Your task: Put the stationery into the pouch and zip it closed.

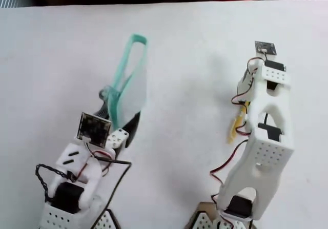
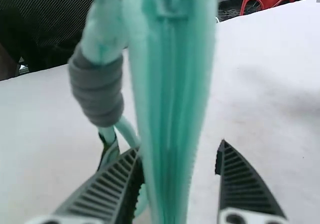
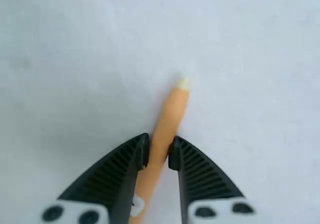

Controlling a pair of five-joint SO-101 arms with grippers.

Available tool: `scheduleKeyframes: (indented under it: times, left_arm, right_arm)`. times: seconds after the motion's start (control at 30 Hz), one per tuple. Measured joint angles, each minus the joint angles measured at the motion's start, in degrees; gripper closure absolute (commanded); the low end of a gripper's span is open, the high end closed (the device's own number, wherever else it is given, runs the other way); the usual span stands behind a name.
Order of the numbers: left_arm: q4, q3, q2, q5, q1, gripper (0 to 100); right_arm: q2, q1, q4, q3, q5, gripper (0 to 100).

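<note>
1. bench (image 1: 195, 29): plain white surface that carries every item below.
2. pouch (image 1: 134, 85): translucent body with a teal zip band. It lies on the left half of the bench in the high view. The zip is undone and the mouth gapes in a long loop, judged to be left wide so the stationery can go in.
3. left pincer (image 2: 178, 149): released. Its jaws are spread astride the near end of the zip band, one touching it and the other apart. Judged to be placed to steady the pouch during loading.
4. right pincer (image 3: 159, 141): clenched on the orange pen (image 3: 170, 108), low over the bench and well apart from the pouch.
5. orange pen: gripped partway along the barrel, with its tip projecting past the jaws toward the bench. Whether the tip touches cannot be told. It is not yet in the pouch.
6. grey-gripped teal pen (image 2: 97, 86): just beside the zip band. Whether it is inside or outside the pouch cannot be told.
</note>
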Motion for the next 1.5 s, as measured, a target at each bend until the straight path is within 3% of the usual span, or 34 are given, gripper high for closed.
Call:
scheduleKeyframes:
  times: [0.17, 0.3, 0.53, 0.67, 0.83, 1.1, 1.5]
  left_arm:
    - [0.00, 0.00, 0.00, 0.00, 0.00, 77]
    - [0.00, 0.00, 0.00, 0.00, 0.00, 77]
    - [0.00, 0.00, 0.00, 0.00, 0.00, 77]
    - [0.00, 0.00, 0.00, 0.00, 0.00, 77]
    - [0.00, 0.00, 0.00, 0.00, 0.00, 77]
    - [0.00, 0.00, 0.00, 0.00, 0.00, 77]
    - [0.00, 0.00, 0.00, 0.00, 0.00, 77]
  right_arm:
    - [-5.98, -2.11, 2.81, 0.18, 0.18, 98.0]
    - [-22.15, -7.65, 5.80, 0.18, 3.60, 98.0]
    - [-58.64, -27.08, 5.27, 0.18, 7.21, 98.0]
    - [-71.21, -37.71, 2.29, 0.00, 7.21, 98.0]
    - [-71.38, -45.27, -4.57, 0.18, 5.89, 98.1]
    - [-65.85, -47.30, -21.98, 0.09, -3.96, 98.1]
    - [-54.86, -49.85, -25.76, 0.79, -5.19, 98.1]
